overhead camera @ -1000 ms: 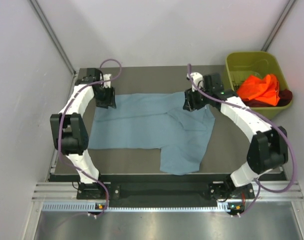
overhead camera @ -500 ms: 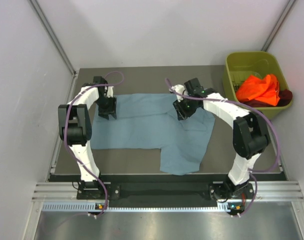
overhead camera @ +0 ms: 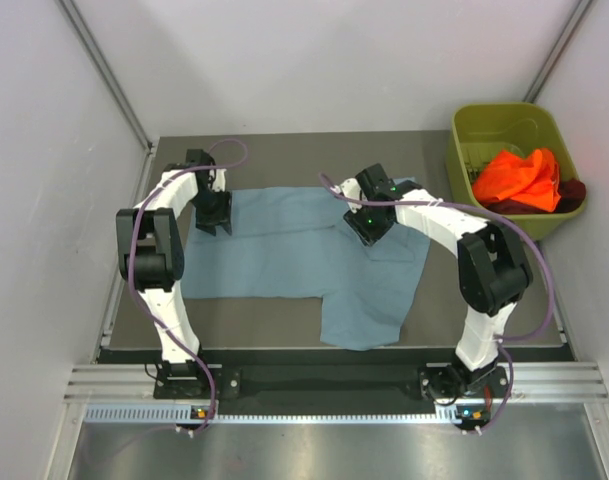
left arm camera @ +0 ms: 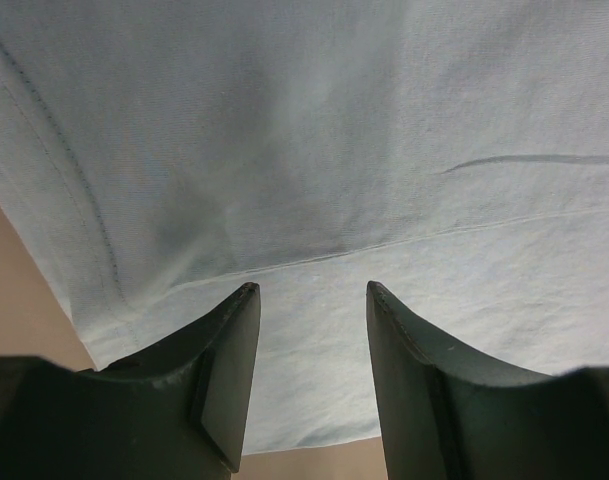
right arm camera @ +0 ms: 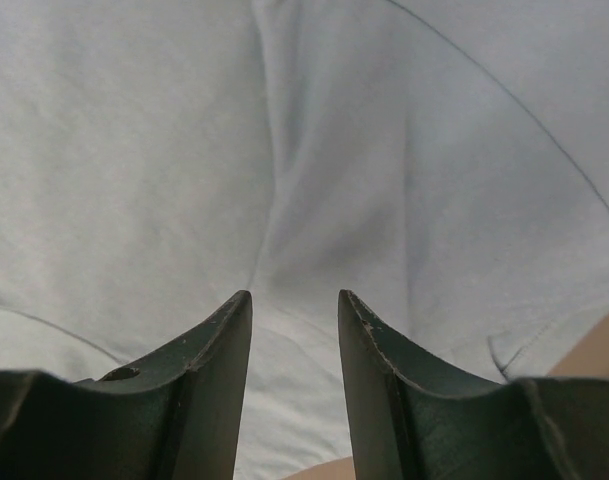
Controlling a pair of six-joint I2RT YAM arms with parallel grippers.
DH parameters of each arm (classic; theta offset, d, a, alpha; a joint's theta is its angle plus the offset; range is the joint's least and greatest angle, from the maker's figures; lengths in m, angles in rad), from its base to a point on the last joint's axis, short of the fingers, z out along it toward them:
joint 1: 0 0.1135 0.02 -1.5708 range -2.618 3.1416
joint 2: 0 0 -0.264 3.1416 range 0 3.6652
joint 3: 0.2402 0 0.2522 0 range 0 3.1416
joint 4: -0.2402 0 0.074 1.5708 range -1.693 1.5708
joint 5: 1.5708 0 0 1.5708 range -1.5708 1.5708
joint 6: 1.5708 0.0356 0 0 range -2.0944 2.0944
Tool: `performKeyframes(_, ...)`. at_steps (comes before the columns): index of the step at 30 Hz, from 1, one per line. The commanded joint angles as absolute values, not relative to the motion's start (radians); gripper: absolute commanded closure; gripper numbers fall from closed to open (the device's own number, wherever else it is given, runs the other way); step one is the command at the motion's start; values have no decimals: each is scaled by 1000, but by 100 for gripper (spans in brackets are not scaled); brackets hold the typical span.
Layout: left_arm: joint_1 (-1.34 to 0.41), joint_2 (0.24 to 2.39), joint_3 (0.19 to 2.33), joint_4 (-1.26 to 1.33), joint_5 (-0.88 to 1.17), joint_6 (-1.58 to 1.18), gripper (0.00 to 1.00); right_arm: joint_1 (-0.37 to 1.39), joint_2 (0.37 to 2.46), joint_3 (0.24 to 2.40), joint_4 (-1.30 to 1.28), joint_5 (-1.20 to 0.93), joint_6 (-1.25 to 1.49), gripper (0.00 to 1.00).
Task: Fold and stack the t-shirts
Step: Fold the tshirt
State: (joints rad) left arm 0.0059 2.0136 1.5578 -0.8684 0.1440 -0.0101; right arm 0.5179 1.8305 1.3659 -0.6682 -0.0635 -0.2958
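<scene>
The blue-grey t-shirt (overhead camera: 294, 250) lies spread on the dark table, with one part hanging down toward the near edge at the centre right. My left gripper (overhead camera: 213, 222) is open just above its far left edge; the cloth (left arm camera: 314, 160) fills the left wrist view. My right gripper (overhead camera: 365, 228) is open above the shirt's far right part, and the cloth (right arm camera: 284, 150) fills the right wrist view. Nothing is between either pair of jaws. The orange t-shirt (overhead camera: 519, 177) lies crumpled in the bin, with a bit of the maroon t-shirt (overhead camera: 572, 192) showing beside it.
The olive-green bin (overhead camera: 478, 133) stands at the far right of the table. Bare table (overhead camera: 284, 160) shows beyond the shirt and along its near left side. Grey walls close in on the left, back and right.
My right gripper has moved left and nearer along the shirt's far edge. My left gripper has shifted slightly nearer and has held there since half a second ago. The shirt looks unmoved.
</scene>
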Motion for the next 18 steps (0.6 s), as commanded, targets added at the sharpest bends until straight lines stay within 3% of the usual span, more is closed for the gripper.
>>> performKeyframes(1, 11, 2013, 1571, -877, 132, -21, 48, 538, 1851, 1384, -637, 17, -310, 60)
performKeyframes(18, 12, 2042, 1578, -868, 107, -32, 48, 565, 1856, 1419, -678, -31, -307, 60)
